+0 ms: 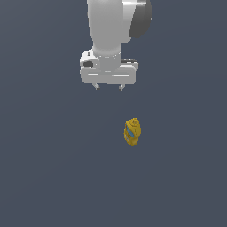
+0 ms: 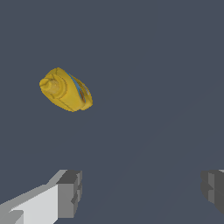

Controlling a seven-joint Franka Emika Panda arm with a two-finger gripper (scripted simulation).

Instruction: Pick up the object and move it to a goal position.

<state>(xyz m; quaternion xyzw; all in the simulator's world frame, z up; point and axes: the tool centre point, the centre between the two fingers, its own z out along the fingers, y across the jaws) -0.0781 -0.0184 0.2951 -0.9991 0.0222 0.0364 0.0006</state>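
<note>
The object is a small yellow bottle (image 1: pixel 132 131) with a round cap and a blue-white label patch. It stands on the dark grey floor in the exterior view, below and to the exterior view's right of my gripper. It also shows in the wrist view (image 2: pixel 65 90), seen from above with its cap toward the camera. My white gripper (image 1: pixel 108 88) hangs above the floor, open and empty, its two fingertips spread wide. In the wrist view the gripper (image 2: pixel 140 192) shows both grey fingertips (image 2: pixel 70 192) far apart, and the bottle lies off to one side of them, not between them.
A plain dark grey floor (image 1: pixel 53 168) fills both views. The white arm (image 1: pixel 115 26) comes down from the top of the exterior view. No goal marker shows.
</note>
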